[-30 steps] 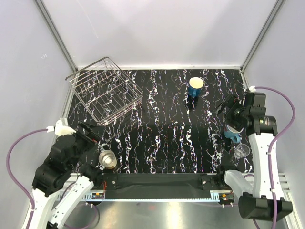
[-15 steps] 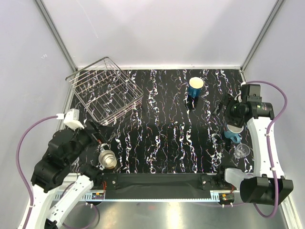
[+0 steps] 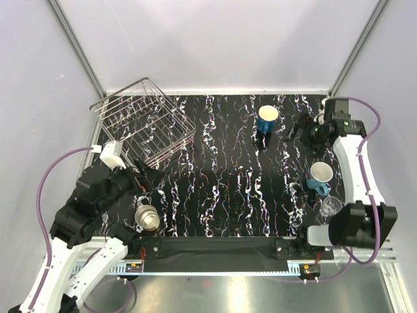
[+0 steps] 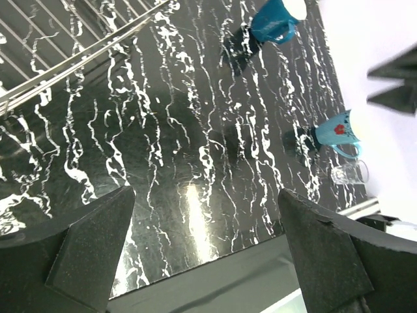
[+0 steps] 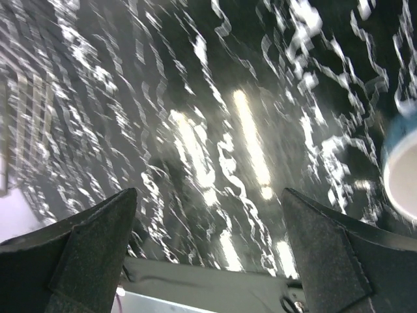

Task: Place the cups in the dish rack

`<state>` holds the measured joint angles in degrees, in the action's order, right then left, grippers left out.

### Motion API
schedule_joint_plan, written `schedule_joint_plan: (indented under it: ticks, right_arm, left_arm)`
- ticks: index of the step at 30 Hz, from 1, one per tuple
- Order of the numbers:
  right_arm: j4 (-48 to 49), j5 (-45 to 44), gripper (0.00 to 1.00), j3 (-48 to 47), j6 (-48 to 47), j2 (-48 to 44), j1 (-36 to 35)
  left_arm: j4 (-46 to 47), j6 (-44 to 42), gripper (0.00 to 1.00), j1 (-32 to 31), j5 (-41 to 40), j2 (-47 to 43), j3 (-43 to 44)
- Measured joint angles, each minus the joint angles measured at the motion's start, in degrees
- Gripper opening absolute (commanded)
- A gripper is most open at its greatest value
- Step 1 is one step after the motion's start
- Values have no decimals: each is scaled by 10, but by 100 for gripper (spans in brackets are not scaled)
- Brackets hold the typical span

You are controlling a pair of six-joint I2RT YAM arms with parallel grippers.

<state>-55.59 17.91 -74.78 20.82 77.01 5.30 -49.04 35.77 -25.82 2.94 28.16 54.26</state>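
Top external: right gripper (image 3: pixel 292 127) has advanced near dark blue cup (image 3: pixel 267 119); left gripper (image 3: pixel 146 176) toward dish rack (image 3: pixel 143 130); both fully spread, empty; nothing loaded.

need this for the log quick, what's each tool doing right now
Left tool: open, holding nothing.
Right tool: open, holding nothing.

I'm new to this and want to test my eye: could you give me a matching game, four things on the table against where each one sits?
Things:
1 dark blue cup
2 silvery cup
3 clear glass
4 dish rack

Places:
A far left corner
B near right, beside the light blue cup
C far side, right of centre
D near edge, left

Pairs: 1-C, 2-D, 3-B, 4-A
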Motion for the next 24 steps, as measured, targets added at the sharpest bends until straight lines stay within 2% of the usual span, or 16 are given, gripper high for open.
schedule_joint_plan:
  ticks: [1, 4, 13, 14, 15, 24]
  right_arm:
    - [5, 3, 93, -20, 1, 16, -2]
    - [24, 11, 90, -68, 8, 65, -12]
    - [25, -72, 91, -210, 20, 230, -93]
    - [23, -84, 90, -228, 23, 246, -100]
    - [20, -96, 85, -247, 26, 264, -104]
    - [-9, -173, 78, -418, 49, 404, -105]
  left_arm:
    - [3, 0, 99, 0, 4, 1, 0]
    - [11, -3, 99, 0, 14, 6, 0]
    - [30, -8, 99, 0, 40, 19, -12]
    - [33, -8, 99, 0, 44, 19, -17]
    - [37, -7, 99, 0, 48, 19, -21]
    - [43, 1, 99, 0, 76, 20, -35]
